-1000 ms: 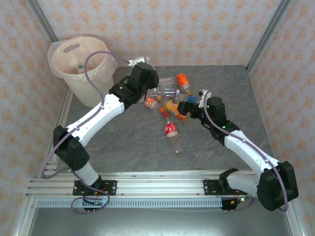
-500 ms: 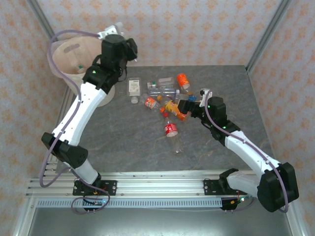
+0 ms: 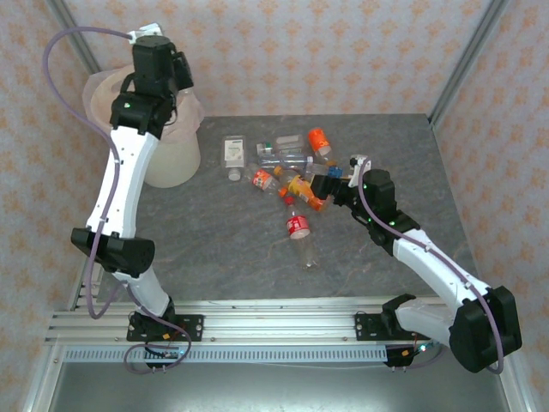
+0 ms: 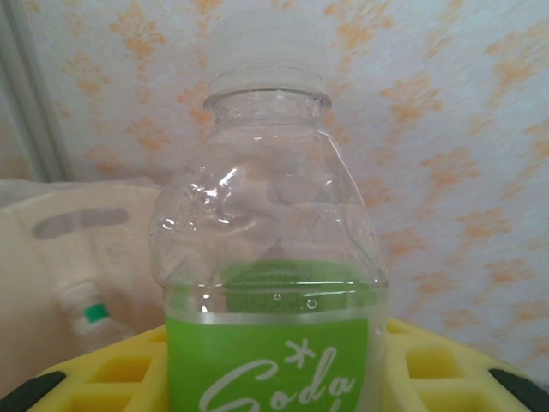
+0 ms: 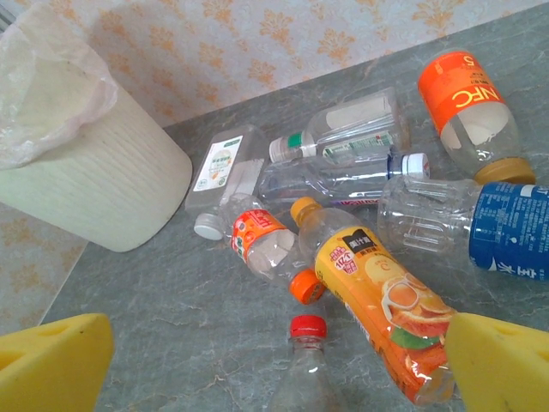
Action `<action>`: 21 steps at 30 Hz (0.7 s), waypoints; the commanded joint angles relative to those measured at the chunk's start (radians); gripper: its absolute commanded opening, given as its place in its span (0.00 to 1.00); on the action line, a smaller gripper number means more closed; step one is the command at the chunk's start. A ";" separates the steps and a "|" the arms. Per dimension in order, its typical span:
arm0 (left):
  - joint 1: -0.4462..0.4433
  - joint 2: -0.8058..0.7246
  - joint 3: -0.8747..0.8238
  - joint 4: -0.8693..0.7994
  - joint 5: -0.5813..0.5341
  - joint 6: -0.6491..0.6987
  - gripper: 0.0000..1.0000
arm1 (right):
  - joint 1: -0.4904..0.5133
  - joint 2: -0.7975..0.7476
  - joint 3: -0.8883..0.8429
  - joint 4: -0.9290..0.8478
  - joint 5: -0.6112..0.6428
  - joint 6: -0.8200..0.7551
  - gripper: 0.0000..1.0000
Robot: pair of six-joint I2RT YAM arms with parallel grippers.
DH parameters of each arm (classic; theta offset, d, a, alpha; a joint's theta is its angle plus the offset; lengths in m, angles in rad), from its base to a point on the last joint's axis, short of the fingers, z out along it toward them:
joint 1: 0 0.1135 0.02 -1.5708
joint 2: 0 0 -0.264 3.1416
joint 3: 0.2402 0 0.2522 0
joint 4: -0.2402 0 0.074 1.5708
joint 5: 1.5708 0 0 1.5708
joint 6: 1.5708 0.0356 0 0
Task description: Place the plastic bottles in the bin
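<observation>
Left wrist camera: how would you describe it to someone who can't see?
A clear bottle with a green Soda label and white cap, gripped by the left claw between yellow fingers. Behind, left, the bagged bin holds another small bottle.

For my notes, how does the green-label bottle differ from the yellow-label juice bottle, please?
The green-label bottle has a white cap; the yellow-label bottle an orange one. The green-label bottle sits in the left gripper; the yellow-label bottle lies loose on the table. Both are clear plastic.
</observation>
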 commanded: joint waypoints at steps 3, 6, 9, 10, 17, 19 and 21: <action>0.106 -0.010 -0.003 -0.045 0.243 0.280 0.38 | 0.006 -0.024 0.001 -0.016 0.043 -0.008 0.99; 0.132 0.021 0.036 -0.120 0.275 0.382 0.38 | 0.008 -0.017 0.004 -0.014 0.054 0.000 0.99; 0.175 0.046 0.048 -0.133 0.300 0.411 0.40 | 0.007 -0.008 0.015 -0.014 0.058 0.007 0.99; 0.188 0.056 0.053 -0.137 0.309 0.411 0.41 | 0.008 -0.006 0.017 -0.017 0.058 0.007 0.99; 0.306 0.183 0.148 -0.260 0.510 0.399 0.45 | 0.007 -0.001 0.017 -0.024 0.074 0.024 0.99; 0.326 0.205 0.152 -0.272 0.550 0.397 0.46 | 0.007 0.000 0.017 -0.028 0.074 0.025 0.99; 0.342 0.230 0.161 -0.288 0.589 0.401 0.47 | 0.007 0.005 0.019 -0.032 0.074 0.027 0.99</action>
